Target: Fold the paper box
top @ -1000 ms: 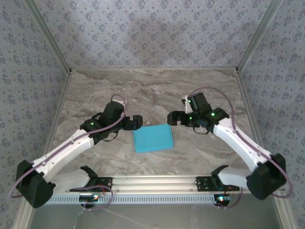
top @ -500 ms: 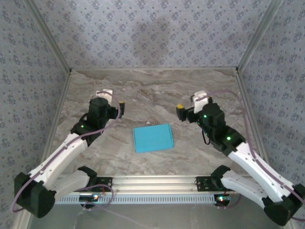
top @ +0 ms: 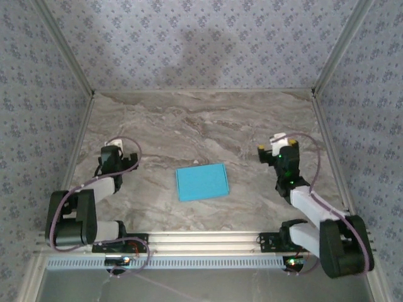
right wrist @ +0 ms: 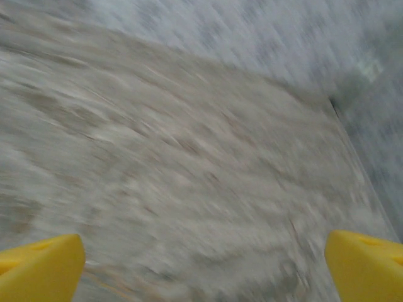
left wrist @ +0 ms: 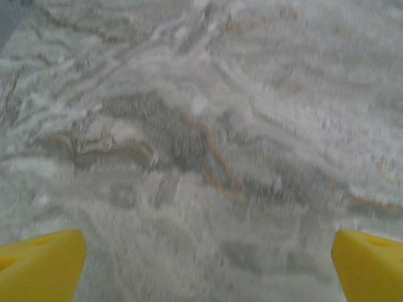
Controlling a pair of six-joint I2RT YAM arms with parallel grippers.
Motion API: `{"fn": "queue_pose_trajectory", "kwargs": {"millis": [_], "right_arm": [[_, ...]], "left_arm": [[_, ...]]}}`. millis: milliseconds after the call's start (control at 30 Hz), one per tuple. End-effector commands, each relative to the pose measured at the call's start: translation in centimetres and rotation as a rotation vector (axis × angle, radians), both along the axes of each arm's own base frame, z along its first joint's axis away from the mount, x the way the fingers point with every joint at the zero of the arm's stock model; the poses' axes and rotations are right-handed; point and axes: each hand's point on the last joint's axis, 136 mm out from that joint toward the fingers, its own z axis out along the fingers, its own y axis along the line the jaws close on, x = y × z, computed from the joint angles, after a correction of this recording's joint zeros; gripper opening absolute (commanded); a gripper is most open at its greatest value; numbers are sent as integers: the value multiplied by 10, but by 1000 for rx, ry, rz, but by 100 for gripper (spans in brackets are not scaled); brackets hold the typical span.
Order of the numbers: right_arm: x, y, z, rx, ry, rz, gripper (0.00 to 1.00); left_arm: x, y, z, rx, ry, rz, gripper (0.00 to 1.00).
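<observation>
left fingers (left wrist: 39,263): yellow, standing wide apart, gripping nothing, bare marble showing between them.
right fingers (right wrist: 38,261): yellow, likewise spreading wide, holding nothing.
left gripper (top: 112,152): hovering over the left side of the table, well apart from the paper box.
right gripper (top: 281,146): hovering over the right side, also well apart from it.
paper box (top: 201,182): lying flat, a blue rectangle, resting between the two grippers, nothing touching it.
table (top: 201,116): marbled grey-beige top, carrying the paper box near its middle.
</observation>
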Motion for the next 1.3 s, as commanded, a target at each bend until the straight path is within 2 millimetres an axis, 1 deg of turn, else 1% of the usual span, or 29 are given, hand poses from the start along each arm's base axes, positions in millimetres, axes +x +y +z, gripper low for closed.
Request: {"fn": "queue_pose_trajectory", "kwargs": {"millis": [0,33,67,100,133,167,200,233,267,300,333,367,400,467,500,1267], "right_arm": [[3,-37,-9,190,-99,-161,100],[4,-43,-12,199,-96,-187,100],[9,-43,-13,212,-79,-178,100],[16,-45,-12,243,-95,-164,100],[20,-45,-16,252,-108,-141,100],[24,-43,-26,275,-89,-120,100],[29,-38,-36,280,-71,-74,100],[36,-27,-40,280,-79,-7,100],[41,-14,-43,266,-50,58,100],[41,-6,-50,238,42,88,100],[46,-5,-46,237,23,87,100],[45,-11,-45,246,-12,55,100],[47,-15,-48,239,36,30,100],[47,-15,-46,237,11,30,100],[46,-14,-48,239,34,29,100],[47,-14,-45,201,17,11,100]], "left_arm": [[38,-4,52,-37,-299,-23,99],[39,0,45,-39,-292,3,100],[38,3,34,-42,-304,22,100],[39,1,37,-37,-376,3,100],[37,-5,29,-43,-336,-32,100],[41,-13,27,-50,-272,-76,99],[51,-21,27,-51,-254,-126,99],[49,-21,24,-58,-248,-124,100],[50,-16,25,-64,-243,-101,99],[50,-16,25,-56,-247,-99,100],[50,-16,25,-54,-242,-99,99],[50,-16,25,-52,-242,-98,99],[50,-16,25,-51,-242,-97,100],[50,-16,25,-45,-242,-97,100],[50,-16,25,-42,-241,-95,99],[50,-18,25,-33,-240,-98,99]]}}
